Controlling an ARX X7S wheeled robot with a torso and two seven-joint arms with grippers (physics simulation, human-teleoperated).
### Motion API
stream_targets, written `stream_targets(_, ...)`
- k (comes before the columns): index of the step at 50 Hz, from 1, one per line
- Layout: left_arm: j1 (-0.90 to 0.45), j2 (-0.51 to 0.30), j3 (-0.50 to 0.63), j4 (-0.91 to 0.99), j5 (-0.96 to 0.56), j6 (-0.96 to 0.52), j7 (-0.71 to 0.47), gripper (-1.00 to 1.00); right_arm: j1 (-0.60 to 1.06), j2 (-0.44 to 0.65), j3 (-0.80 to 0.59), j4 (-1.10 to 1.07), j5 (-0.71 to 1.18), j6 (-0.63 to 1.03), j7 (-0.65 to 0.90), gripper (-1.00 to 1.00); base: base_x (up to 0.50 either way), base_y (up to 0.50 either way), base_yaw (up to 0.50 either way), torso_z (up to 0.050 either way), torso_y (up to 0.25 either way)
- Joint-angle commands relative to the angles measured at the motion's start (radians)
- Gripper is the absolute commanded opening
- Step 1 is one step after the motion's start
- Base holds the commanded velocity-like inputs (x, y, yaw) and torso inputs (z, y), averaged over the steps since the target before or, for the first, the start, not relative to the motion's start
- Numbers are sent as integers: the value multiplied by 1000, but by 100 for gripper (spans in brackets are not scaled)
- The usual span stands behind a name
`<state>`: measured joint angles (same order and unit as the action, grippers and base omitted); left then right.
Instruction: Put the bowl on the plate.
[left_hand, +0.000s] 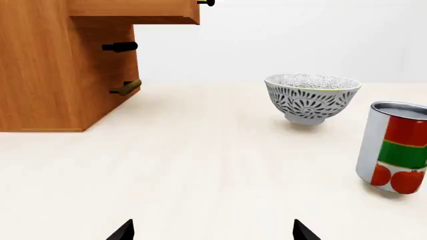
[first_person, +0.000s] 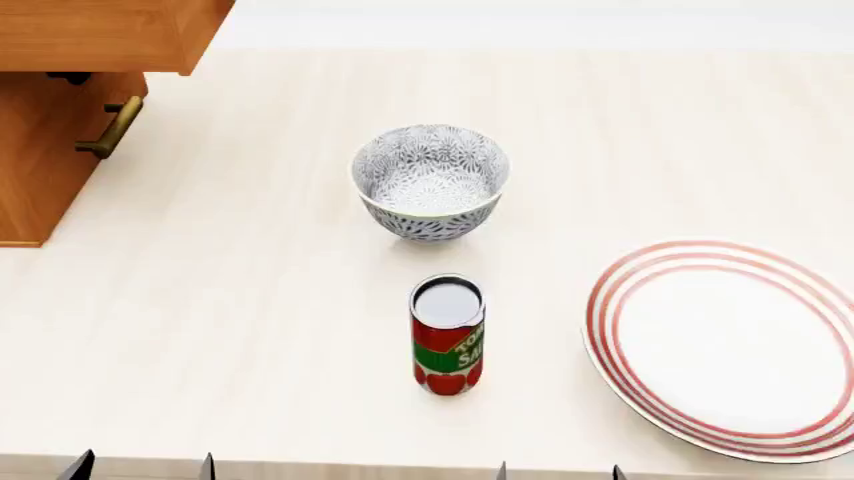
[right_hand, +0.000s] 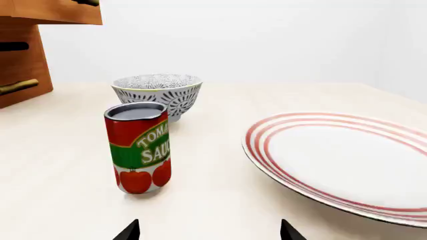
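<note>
Jaws of the left gripper (left_hand: 212, 231): only two dark fingertips show at the frame edge, standing apart with nothing between them, low over bare table (left_hand: 200, 170); jaws of the right gripper (right_hand: 210, 231): likewise two dark tips spread wide, empty, over the table's near edge.

Landmark, can (first_person: 447, 335): upright red tin with a green band and tomato pictures, silver top, standing on the table ahead of both grippers, between them in the head view.

Bowl (first_person: 430, 181): round, deep, white with dense grey-blue floral pattern inside and out; upright on the table beyond the can, near it but not touching, slightly to the can's left; empty; not held.

Plate (first_person: 734, 345): large, flat, white with concentric red rings at the rim; lies flat on the table to the can's right, apart from it; its far right edge is cut off by the head view; nothing on it.

Cabinet (first_person: 60, 110): wooden, with a brass handle (first_person: 112, 128) and dark knobs; stands well to the can's left and beyond it, at the table's far left corner.
</note>
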<state>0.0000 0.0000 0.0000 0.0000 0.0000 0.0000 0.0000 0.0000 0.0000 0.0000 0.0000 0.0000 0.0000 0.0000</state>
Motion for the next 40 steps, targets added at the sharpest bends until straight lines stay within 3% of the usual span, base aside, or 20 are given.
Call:
stream_targets(1,0,-19,20,5,-12,-1,-14,100,8,16,-28,16,-1,0,24,100,0,0,0,0,0)
stream_targets(39,-38,-92,76,21,-81,2,-97,100,20,95,-100,-6,45,3,123,100,0,0,0,0,0)
stream_targets(40,-39,-93,78,15,-82,6,-98,100,20,87,-96,-125,65,141,136,100,0,0,0,0,0)
